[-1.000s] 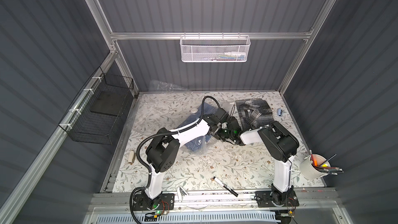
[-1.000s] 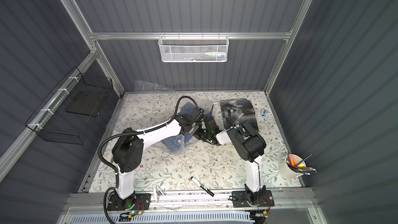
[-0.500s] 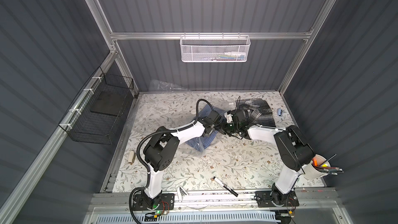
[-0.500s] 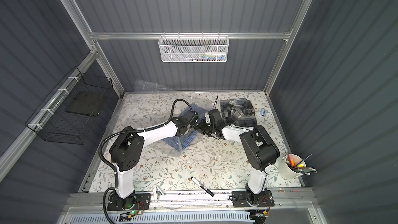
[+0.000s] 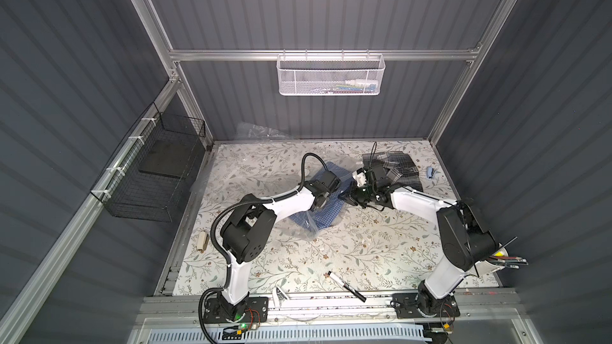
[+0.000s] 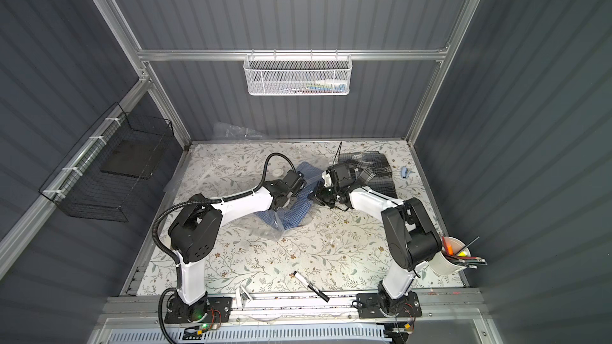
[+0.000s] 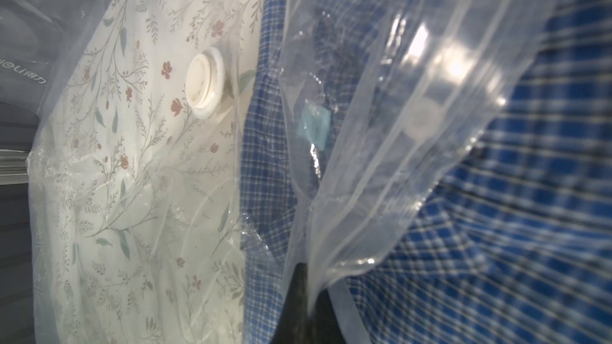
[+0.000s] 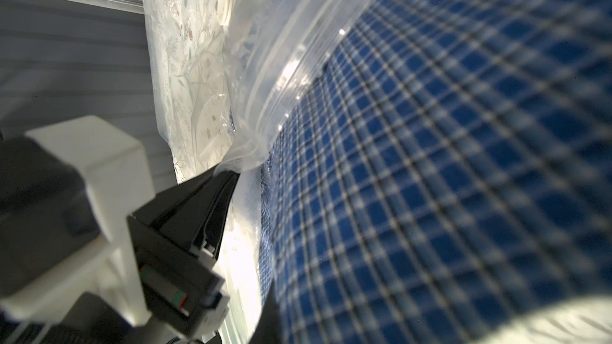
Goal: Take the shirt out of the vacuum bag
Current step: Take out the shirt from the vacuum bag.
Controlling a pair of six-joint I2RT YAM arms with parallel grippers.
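Note:
The vacuum bag [image 5: 306,231] is clear plastic, lying crumpled in the middle of the table in both top views. Its round white valve cap [image 7: 203,82] also shows in a top view as the cap [image 6: 277,172]. The shirt [image 5: 326,218], blue checked, lies partly inside the bag. My left gripper [image 7: 306,296] is shut on the bag's zip edge [image 7: 374,147]. In the right wrist view the left gripper [image 8: 231,173] pinches bunched plastic. My right gripper [image 8: 270,309] is shut on the shirt [image 8: 430,177], whose cloth fills that view. The right gripper [image 5: 347,198] faces the left gripper [image 5: 320,205] closely.
A grey plaid cloth [image 5: 394,168] lies behind the right arm, with a blue clip [image 5: 430,172] beside it. A black marker [image 5: 346,289] lies near the front rail. A white cup of pens [image 5: 493,259] stands front right. A lettered clear bag [image 5: 258,132] leans at the back wall.
The right arm has unfolded, its elbow swinging out to the right. More of the blue shirt now shows below the two grippers. Both grippers stay shut.

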